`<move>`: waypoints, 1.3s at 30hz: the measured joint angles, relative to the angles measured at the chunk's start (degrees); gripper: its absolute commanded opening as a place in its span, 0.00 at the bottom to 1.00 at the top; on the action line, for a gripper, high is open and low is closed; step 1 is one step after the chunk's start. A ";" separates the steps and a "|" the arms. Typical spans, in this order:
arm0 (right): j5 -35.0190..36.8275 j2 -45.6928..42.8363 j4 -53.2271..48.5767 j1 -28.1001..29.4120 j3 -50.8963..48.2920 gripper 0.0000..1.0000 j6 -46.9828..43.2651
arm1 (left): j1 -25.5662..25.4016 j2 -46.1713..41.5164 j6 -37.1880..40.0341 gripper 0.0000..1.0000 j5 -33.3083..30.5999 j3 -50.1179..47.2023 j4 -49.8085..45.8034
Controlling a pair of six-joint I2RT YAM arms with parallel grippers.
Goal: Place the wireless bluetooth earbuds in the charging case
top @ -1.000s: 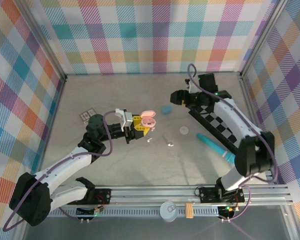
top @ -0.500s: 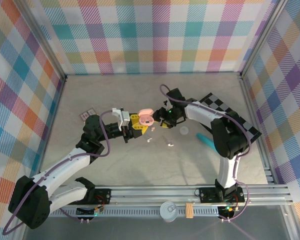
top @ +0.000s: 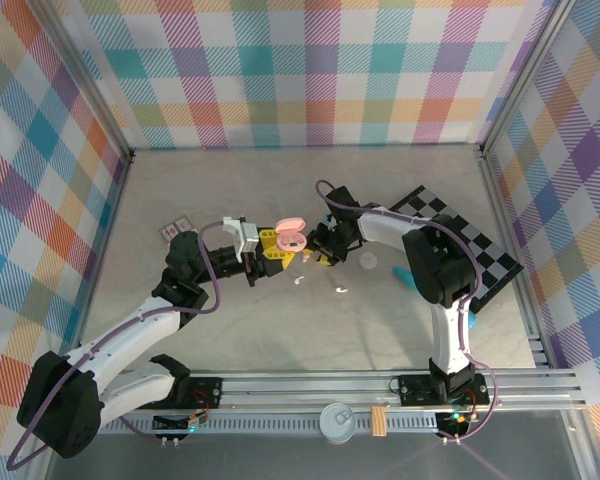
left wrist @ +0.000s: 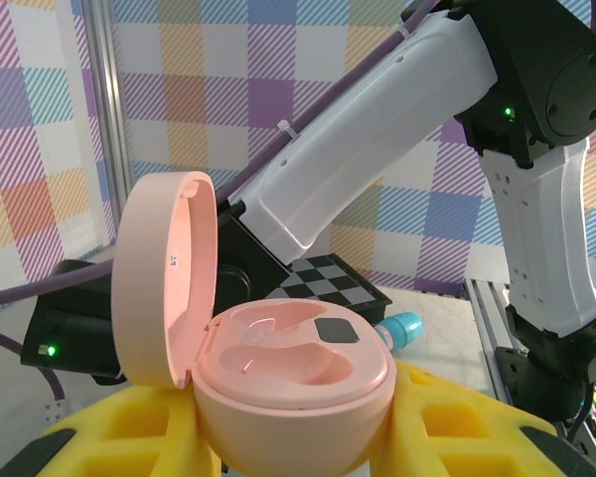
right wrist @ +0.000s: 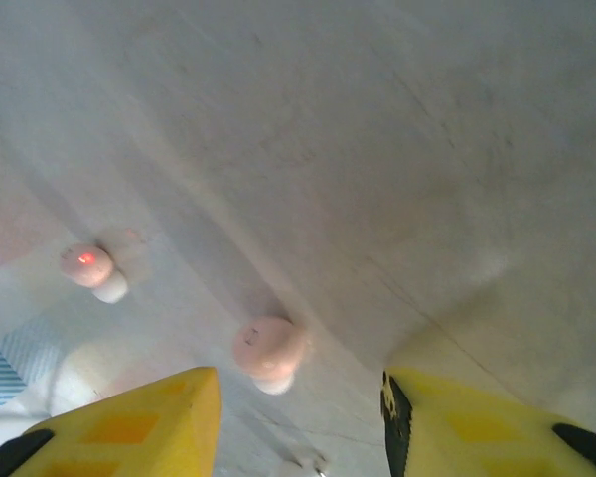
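Fingers [right wrist: 129, 422] of my right gripper [right wrist: 300, 383] stand apart, pink earbud [right wrist: 268, 350] just ahead of their gap, while my left gripper [top: 277, 252] clamps the open charging case [left wrist: 293, 373].

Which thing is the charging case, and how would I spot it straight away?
Find the grey table inside the checked walls and look near its middle. There the left arm's yellow fingers grip the charging case: a pink egg-shaped shell with its round lid hinged open, far larger than the tiny pink earbuds lying loose on the table nearby.
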 measured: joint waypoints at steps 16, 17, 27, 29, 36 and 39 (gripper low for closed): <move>-1.18 5.40 -4.22 0.28 7.26 0.30 -1.11 | 0.04 -0.48 -0.04 0.25 0.02 -0.02 -0.02; -1.20 5.64 -4.72 0.28 7.65 0.31 -1.49 | 0.07 -0.57 -0.04 0.25 0.00 -0.02 -0.02; 1.20 7.98 -11.85 1.25 13.05 0.24 -6.10 | 0.13 -1.22 -0.04 0.25 0.02 -0.33 -0.02; 1.60 8.02 -12.24 1.27 13.14 0.22 -6.58 | 0.22 -1.33 -0.04 0.25 0.02 -0.42 -0.02; 2.95 7.80 -12.92 1.62 13.40 0.20 -8.48 | 0.44 -1.44 -0.02 0.25 0.02 -0.76 -0.13; 3.10 7.69 -13.03 1.97 13.40 0.20 -10.29 | 0.44 -1.46 0.00 0.25 0.04 -0.76 -0.46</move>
